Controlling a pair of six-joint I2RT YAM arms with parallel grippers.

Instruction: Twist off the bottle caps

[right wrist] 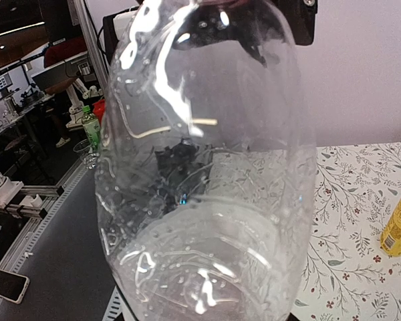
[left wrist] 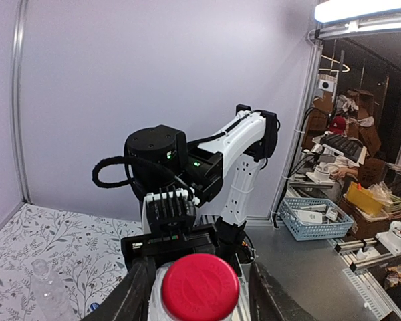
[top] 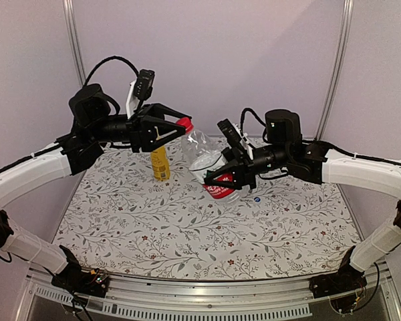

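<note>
My right gripper (top: pixel 222 179) is shut on the clear bottle with the red label (top: pixel 202 152) and holds it tilted above the table. That bottle fills the right wrist view (right wrist: pixel 207 200) and hides the fingers there. Its red cap (top: pixel 185 123) points at my left gripper (top: pixel 180 128). In the left wrist view the red cap (left wrist: pixel 200 287) sits between the open fingers (left wrist: pixel 137 297), with a small gap showing on the right side. The yellow bottle (top: pixel 160 164) stands behind, its top hidden by my left gripper. A blue-white cap (top: pixel 256 198) lies on the table.
The clear unlabelled bottle (left wrist: pixel 47 287) stands on the flowered cloth (top: pixel 187 234) at the lower left of the left wrist view. The yellow bottle also shows at the right edge of the right wrist view (right wrist: pixel 397 227). Metal frame posts (top: pixel 72 40) stand at the back corners.
</note>
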